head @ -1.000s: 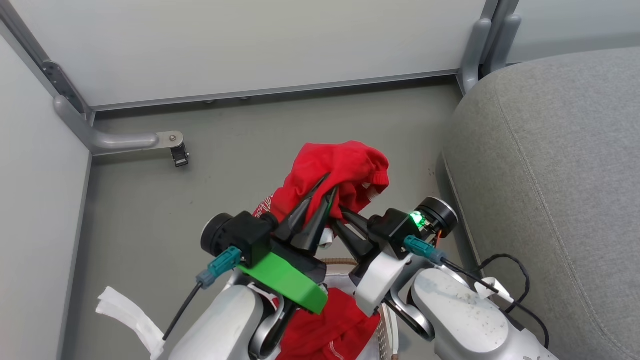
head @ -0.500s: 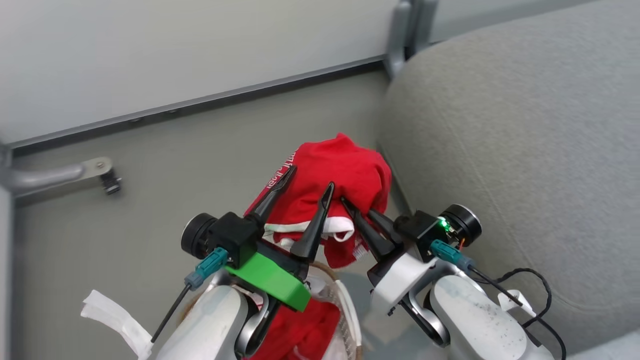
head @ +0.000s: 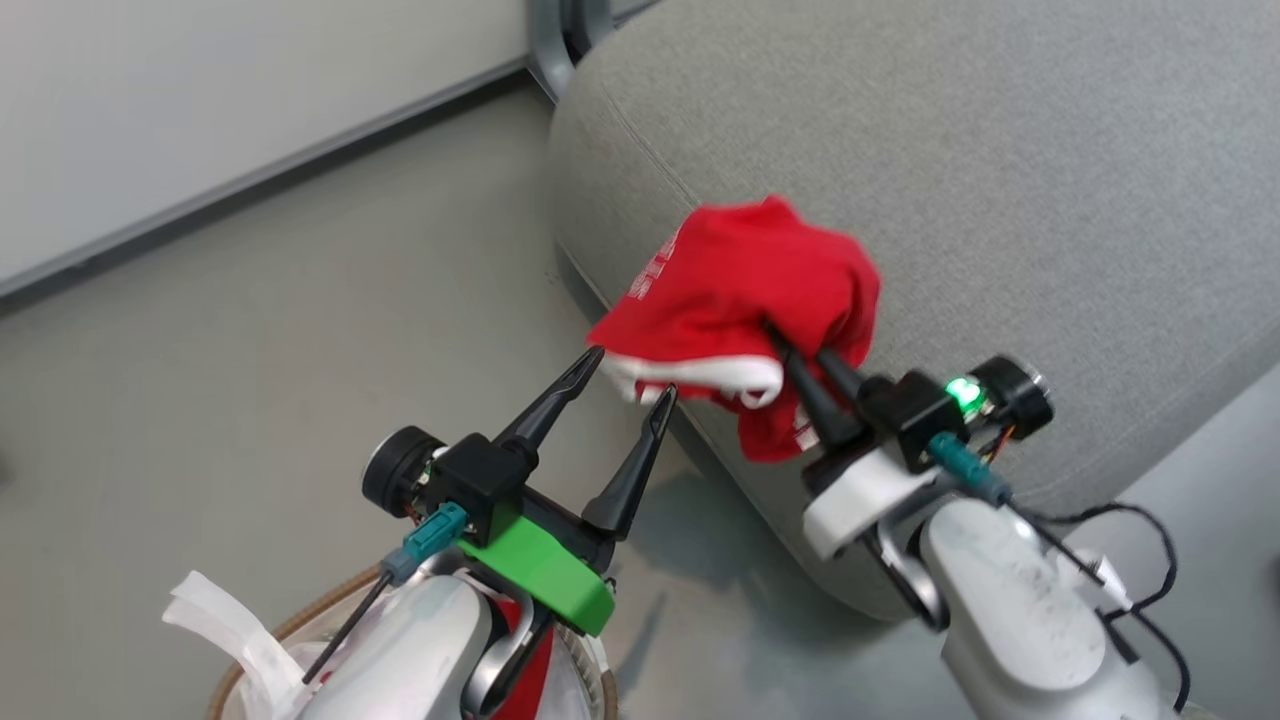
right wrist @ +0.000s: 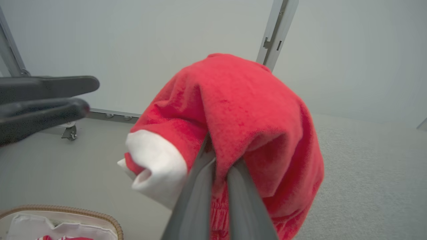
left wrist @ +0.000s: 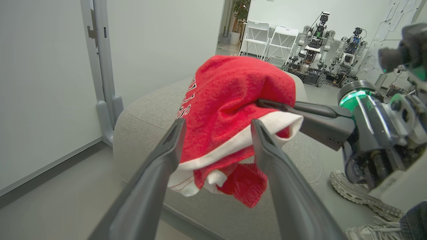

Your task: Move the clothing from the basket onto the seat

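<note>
A bunched red garment with white trim, the clothing (head: 745, 285), hangs from my right gripper (head: 785, 345), which is shut on it above the front edge of the grey seat (head: 1000, 180). In the right wrist view the clothing (right wrist: 240, 110) drapes over my right gripper (right wrist: 218, 161). My left gripper (head: 630, 375) stands open just left of the cloth, apart from it; in its own view the clothing (left wrist: 227, 100) hangs beyond the open left gripper (left wrist: 217, 130). The basket (head: 290, 625) shows its brown rim at the lower left, with more red cloth (head: 540, 655) inside.
Grey floor (head: 300, 330) lies left of the seat, with a pale wall panel (head: 200, 110) behind. A white strap (head: 225, 615) hangs by the basket. Beyond the seat stand other robots (left wrist: 313, 33) and white chairs (left wrist: 267, 33). A person's shoe (left wrist: 350, 190) is near the seat.
My left gripper has opened and let go of the clothing. The right gripper has carried it rightward over the seat's edge. The head camera has turned towards the seat.
</note>
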Robot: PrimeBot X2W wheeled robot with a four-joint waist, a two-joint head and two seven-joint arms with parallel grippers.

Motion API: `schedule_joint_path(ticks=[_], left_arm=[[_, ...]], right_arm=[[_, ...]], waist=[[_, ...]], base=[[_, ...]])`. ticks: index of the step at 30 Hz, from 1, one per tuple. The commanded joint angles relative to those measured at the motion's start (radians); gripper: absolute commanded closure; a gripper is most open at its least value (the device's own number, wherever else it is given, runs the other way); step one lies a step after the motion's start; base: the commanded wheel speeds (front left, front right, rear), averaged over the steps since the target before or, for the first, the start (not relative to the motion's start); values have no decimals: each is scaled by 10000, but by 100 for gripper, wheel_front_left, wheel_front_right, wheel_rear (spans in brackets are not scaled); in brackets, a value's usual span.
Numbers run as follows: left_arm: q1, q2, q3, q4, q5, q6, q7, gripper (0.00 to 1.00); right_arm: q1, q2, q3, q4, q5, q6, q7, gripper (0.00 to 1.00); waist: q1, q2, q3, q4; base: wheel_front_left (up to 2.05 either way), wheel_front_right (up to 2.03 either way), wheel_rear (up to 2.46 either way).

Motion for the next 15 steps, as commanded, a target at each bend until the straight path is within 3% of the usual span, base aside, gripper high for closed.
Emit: schedule_joint_path(ticks=[1, 15], left_arm=[[-238, 228, -14, 0, 23, -2, -8, 0], [-847, 1239, -289, -185, -238, -4, -8, 0]], right_arm=[[-334, -3, -284, -13, -296, -14, -25, 100], [-3174, -1462, -3283, 1207, -1936, -14, -25, 100]], waist=[[0, -1, 1013, -460], [0, -1, 2757, 508]], base=[[0, 0, 0], [0, 0, 0]])
